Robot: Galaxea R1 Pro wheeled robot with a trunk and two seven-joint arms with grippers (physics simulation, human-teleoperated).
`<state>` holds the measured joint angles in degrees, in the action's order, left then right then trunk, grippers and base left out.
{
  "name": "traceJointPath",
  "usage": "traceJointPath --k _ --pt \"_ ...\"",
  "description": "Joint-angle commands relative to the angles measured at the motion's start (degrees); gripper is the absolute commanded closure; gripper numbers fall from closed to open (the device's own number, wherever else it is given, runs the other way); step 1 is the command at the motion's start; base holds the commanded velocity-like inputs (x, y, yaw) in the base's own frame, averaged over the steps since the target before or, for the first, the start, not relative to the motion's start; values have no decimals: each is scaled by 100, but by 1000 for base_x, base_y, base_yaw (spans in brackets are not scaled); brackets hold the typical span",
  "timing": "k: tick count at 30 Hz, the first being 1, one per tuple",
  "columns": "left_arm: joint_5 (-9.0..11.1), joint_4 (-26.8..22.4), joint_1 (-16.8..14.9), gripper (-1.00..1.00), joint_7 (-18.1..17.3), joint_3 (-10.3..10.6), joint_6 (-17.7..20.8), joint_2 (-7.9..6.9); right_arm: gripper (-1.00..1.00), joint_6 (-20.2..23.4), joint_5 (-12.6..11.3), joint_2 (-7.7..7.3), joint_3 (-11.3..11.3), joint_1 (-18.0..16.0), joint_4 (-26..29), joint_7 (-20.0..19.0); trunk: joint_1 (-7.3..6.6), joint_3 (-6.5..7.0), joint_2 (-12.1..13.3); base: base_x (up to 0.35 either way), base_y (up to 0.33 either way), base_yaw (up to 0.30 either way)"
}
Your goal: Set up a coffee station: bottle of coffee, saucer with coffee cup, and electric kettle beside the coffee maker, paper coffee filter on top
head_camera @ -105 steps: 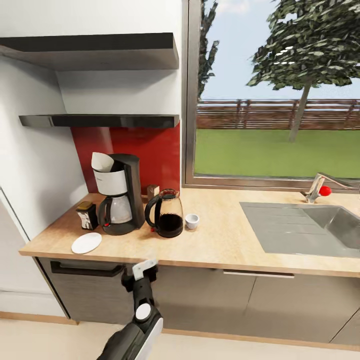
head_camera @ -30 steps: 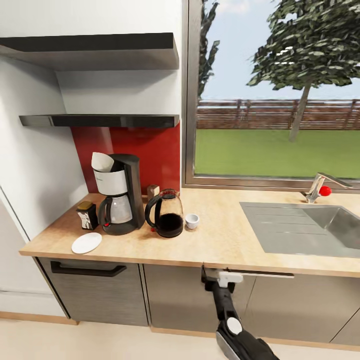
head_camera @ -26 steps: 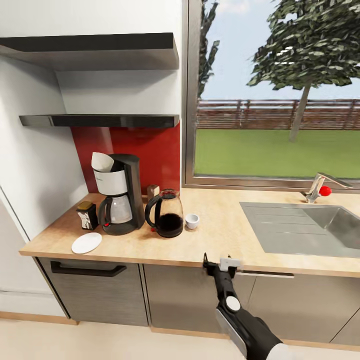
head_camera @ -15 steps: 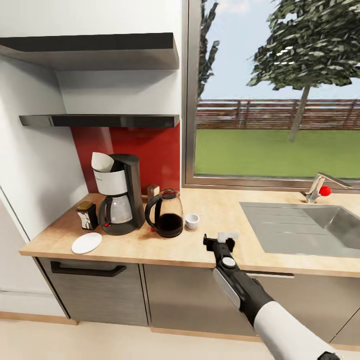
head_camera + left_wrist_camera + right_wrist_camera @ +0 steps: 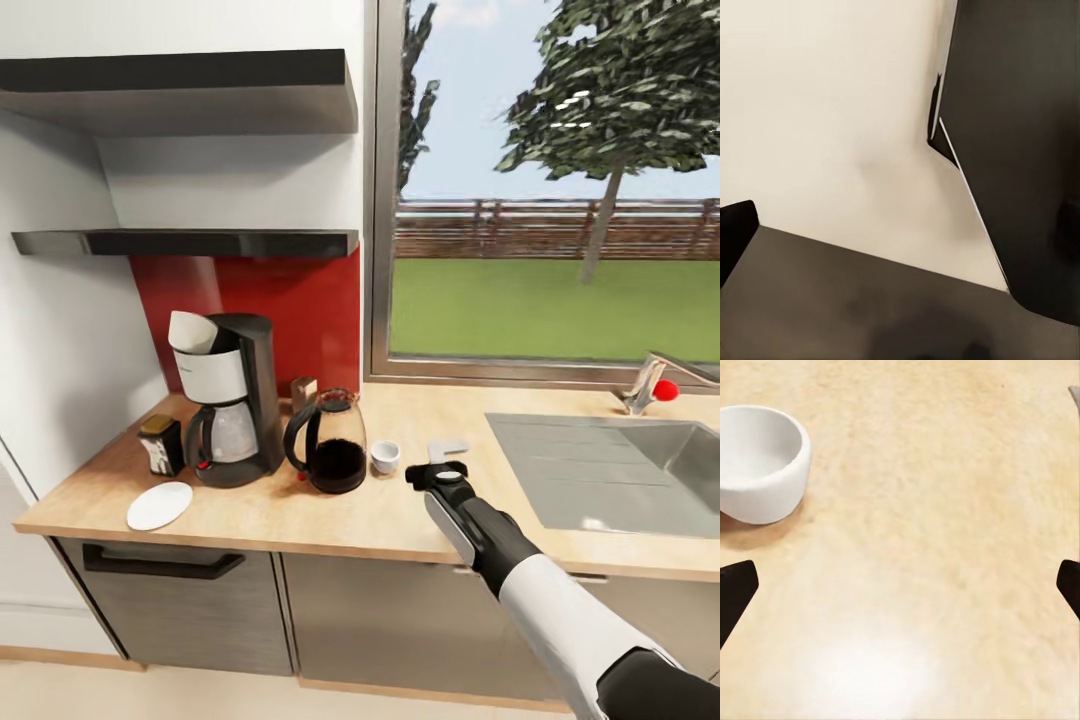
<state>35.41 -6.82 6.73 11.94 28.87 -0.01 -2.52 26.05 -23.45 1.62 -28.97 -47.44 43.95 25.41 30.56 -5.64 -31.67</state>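
Coffee cup [image 5: 385,457] is seen standing on the tabletop [image 5: 400,500] between the electric kettle [image 5: 331,455] and the empty, wide-open right claw [image 5: 443,461], so a careless approach could knock it over or into the kettle.

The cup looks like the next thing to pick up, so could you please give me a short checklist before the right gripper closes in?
1. Right gripper open: ok, fingertips wide apart in the wrist view.
2. Cup upright and empty: ok.
3. Cup between the fingers: not ok, it sits off to one side.
4. Kettle apart from the cup: ok, narrow gap.
5. Saucer bare: ok.
6. Handle direction: cannot tell.
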Motion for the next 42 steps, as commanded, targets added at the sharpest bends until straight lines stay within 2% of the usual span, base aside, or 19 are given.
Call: traceJointPath --k 1,6,10,13,16,20,27,42 --pt "53 -21 4 -100 33 49 0 -4 -100 27 -55 -3 -29 -9 -2 53 6 -9 -9 326 0 0" --pt "53 -21 7 -100 36 44 -4 -2 -100 46 -60 -4 -43 -11 -2 52 6 -9 -9 329 0 0" --pt "58 61 7 -100 -17 53 -79 2 -100 173 -198 126 86 -8 -132 -70 6 -10 -8 87 76 0" --pt "73 28 5 -100 -11 38 -80 -6 -100 249 -147 223 5 -6 -54 0 6 -10 -8 182 159 0" --pt "65 18 5 -100 -8 33 -111 -2 -100 149 -131 319 -34 -3 -90 25 6 -10 -8 118 88 0" --pt "40 14 4 -100 -8 32 -204 3 -100 21 -126 336 -46 -3 -104 33 6 -10 -8 33 17 0" --pt "32 14 3 -100 -4 33 -223 -1 -100 14 -125 338 -47 -3 -106 34 6 -10 -8 186 51 0" --pt "31 14 3 -100 -6 41 -219 6 -100 17 -118 321 -30 -3 -114 36 6 -10 -8 40 4 0"
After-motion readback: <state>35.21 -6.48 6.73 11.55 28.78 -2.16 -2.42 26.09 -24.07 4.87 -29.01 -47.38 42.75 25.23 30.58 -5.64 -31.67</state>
